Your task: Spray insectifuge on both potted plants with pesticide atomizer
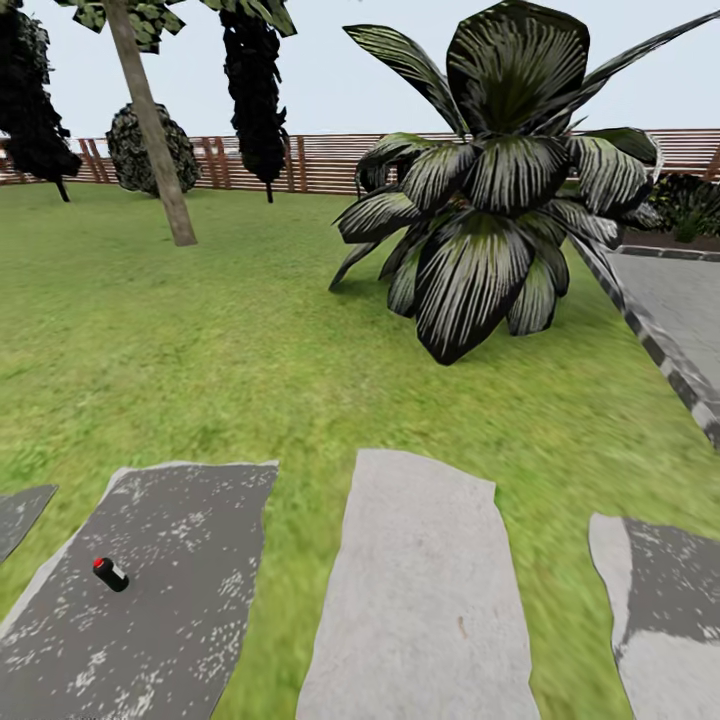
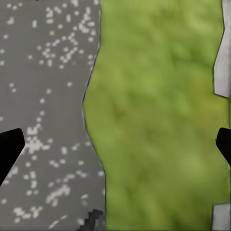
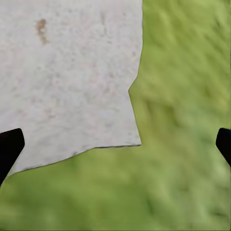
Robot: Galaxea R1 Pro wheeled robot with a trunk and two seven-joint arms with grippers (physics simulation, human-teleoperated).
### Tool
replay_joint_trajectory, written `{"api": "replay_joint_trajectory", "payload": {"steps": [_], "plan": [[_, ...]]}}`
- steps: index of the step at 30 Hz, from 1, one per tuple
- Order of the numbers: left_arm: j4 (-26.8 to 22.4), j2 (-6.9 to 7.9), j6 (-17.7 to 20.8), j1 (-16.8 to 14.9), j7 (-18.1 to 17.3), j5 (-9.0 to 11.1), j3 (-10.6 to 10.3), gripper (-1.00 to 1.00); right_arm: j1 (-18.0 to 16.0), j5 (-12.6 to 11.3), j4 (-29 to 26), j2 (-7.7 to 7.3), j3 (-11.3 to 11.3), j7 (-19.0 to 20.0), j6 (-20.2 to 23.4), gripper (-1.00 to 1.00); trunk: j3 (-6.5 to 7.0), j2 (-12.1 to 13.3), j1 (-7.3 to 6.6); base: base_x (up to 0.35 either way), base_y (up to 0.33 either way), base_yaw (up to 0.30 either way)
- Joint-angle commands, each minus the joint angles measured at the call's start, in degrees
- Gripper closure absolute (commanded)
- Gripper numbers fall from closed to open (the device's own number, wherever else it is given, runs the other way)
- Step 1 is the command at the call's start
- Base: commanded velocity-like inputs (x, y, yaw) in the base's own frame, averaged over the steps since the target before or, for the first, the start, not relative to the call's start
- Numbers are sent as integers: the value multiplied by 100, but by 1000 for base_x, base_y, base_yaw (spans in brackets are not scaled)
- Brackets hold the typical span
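- The pesticide atomizer (image 1: 110,574) stands upright near the left edge of a dark stepping stone (image 1: 170,610).
- Left gripper (image 2: 115,144) and right gripper (image 3: 115,144): both spread wide, holding nothing.

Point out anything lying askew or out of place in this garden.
Nothing looks askew: the pesticide atomizer stands upright on the dark speckled stepping stone at the head view's lower left, red top pointing up. Nothing looks spilled around it. The lawn and the big striped-leaf plant look undisturbed.
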Motion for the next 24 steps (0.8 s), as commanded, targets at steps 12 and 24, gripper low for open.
{"api": "replay_joint_trajectory", "payload": {"steps": [12,24], "plan": [[4,2,-19,-8,0,-30,-5,-100,-2,43,5,2,-28,-12,-14,-100,-4,-2,1,174,-239,276],[4,2,-19,-4,0,-29,-5,-100,-2,44,7,2,-28,-12,-9,-100,-4,-2,1,173,-239,276]]}}
